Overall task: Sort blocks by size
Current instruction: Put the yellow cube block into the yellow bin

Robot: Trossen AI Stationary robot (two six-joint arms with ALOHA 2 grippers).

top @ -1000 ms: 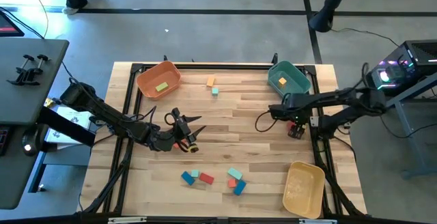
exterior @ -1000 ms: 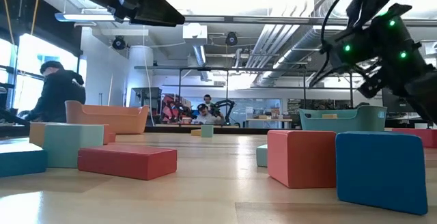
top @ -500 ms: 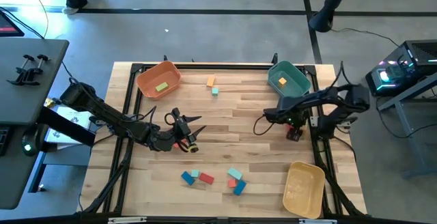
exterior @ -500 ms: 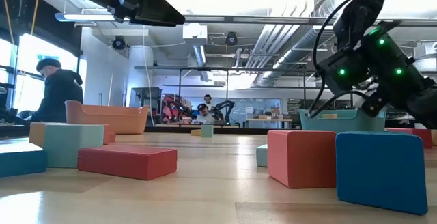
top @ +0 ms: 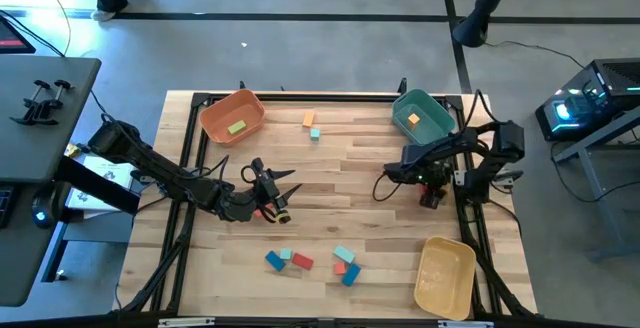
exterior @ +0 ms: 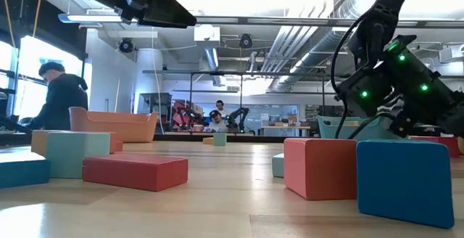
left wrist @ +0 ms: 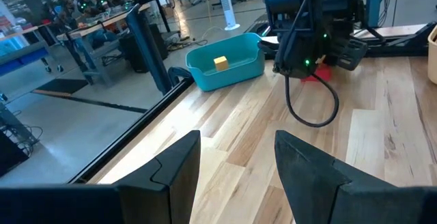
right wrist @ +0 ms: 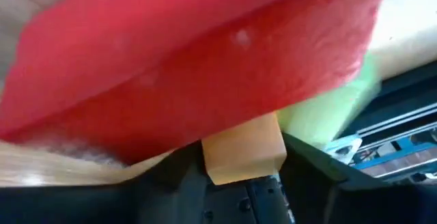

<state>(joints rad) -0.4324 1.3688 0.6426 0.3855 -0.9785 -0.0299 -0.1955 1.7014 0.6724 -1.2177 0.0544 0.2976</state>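
Filling the right wrist view, red block (right wrist: pixel 184 67), orange block (right wrist: pixel 244 149) between right fingers (right wrist: pixel 171 176)

two bins (top: pixel 232 118) at back corners, blocks (top: pixel 312 259) near front

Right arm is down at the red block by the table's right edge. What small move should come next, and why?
Probably finish closing the right gripper on the small orange block, then lift. The right wrist view is filled by the red block, with the small orange block between the fingers, so the grasp looks unfinished. The left gripper waits open over the left half of the table.
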